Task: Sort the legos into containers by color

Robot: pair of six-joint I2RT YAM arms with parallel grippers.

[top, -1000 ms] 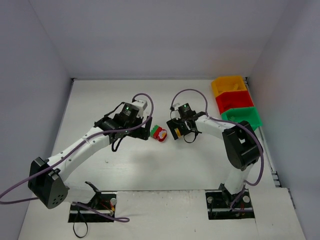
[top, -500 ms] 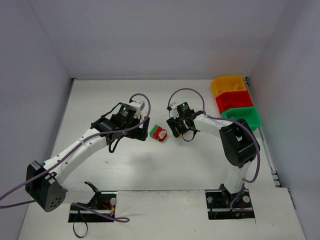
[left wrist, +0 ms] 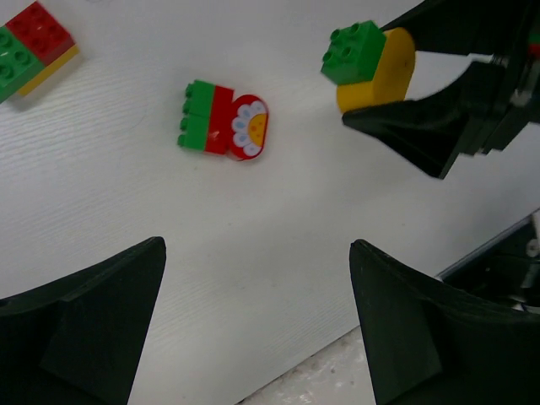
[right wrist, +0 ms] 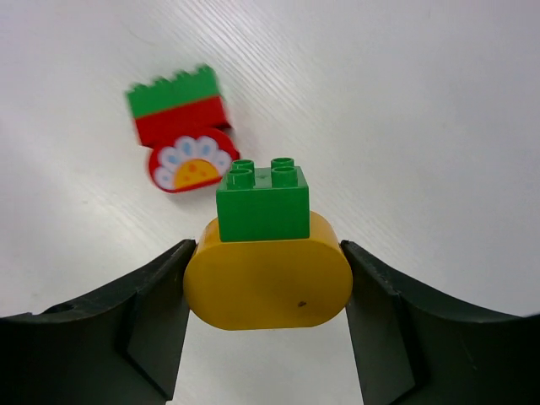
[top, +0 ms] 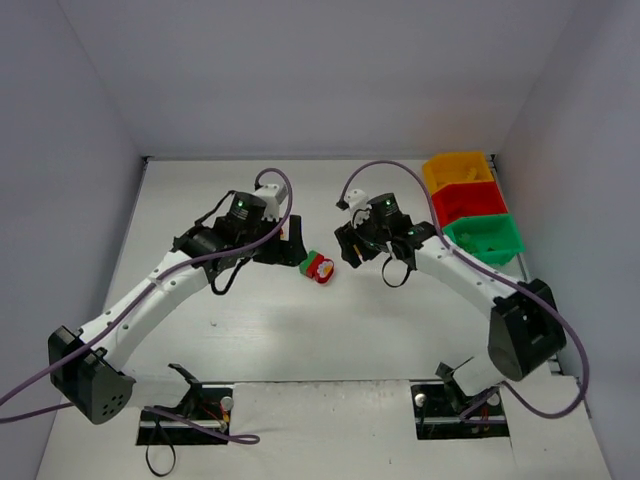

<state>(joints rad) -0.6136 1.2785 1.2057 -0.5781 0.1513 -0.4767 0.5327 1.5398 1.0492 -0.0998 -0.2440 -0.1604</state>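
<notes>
Two arms, three bins, three lego groups in view.

Right gripper (right wrist: 267, 270): clamped on a yellow oval (right wrist: 253, 295), one finger on each rounded end. One green brick (right wrist: 261, 207) with four studs is stuck on top of the oval. The pair is held off the table (top: 250, 320), right of centre.

Left gripper (left wrist: 257, 253): jaws spread wide, nothing between them, hovering left of centre.

Cluster (top: 318, 266) lies on the table between the two grippers, touching neither. It has three pieces joined in a row: one green, one red, one red round piece with a flower print.

Stack (left wrist: 29, 46) shows clearly only in the left wrist view, cut off by the frame corner: red and green studded tops side by side over a yellow layer. Can't tell its full piece count.

Bins sit in a row at the far right, touching: yellow bin (top: 458, 170) farthest, red bin (top: 466, 200) in the middle, green bin (top: 484, 236) nearest. Contents are too small to tell. The held pair is well apart from all three.
</notes>
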